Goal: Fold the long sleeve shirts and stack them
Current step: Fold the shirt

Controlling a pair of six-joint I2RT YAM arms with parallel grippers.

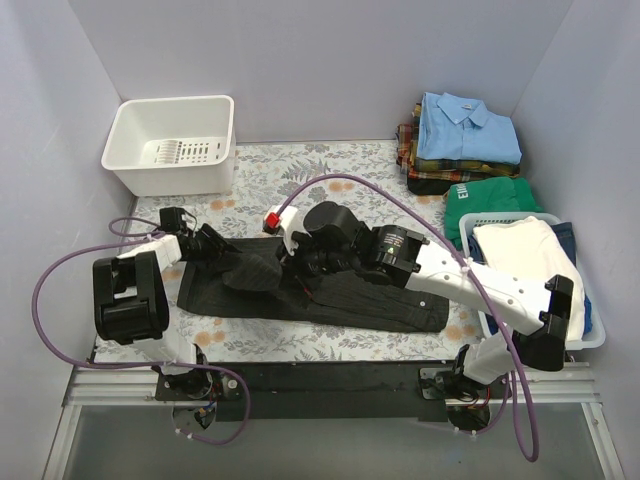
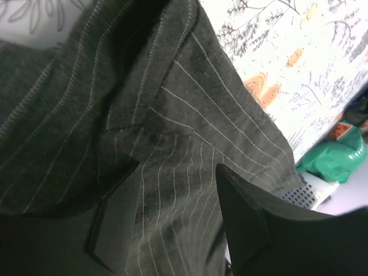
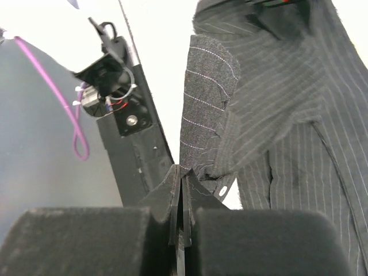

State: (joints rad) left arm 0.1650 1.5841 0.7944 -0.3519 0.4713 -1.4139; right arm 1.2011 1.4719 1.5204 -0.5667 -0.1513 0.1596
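Right tool (image 3: 183, 178) pinches pinstriped shirt (image 3: 287, 115) edge; left tool (image 2: 178, 167) gapes.

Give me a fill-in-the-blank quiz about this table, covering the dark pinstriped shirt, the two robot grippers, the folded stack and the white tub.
1. The right gripper is ____ on a fold of the dark pinstriped cloth shirt.
2. The left gripper hangs over that shirt with its jaws ____.
3. The folded collared shirt topping the plaid stack at the back right is light ____.
4. The white plastic tub stands on the floral-clothed table at its back ____ corner.
Missing words: shut; open; blue; left.
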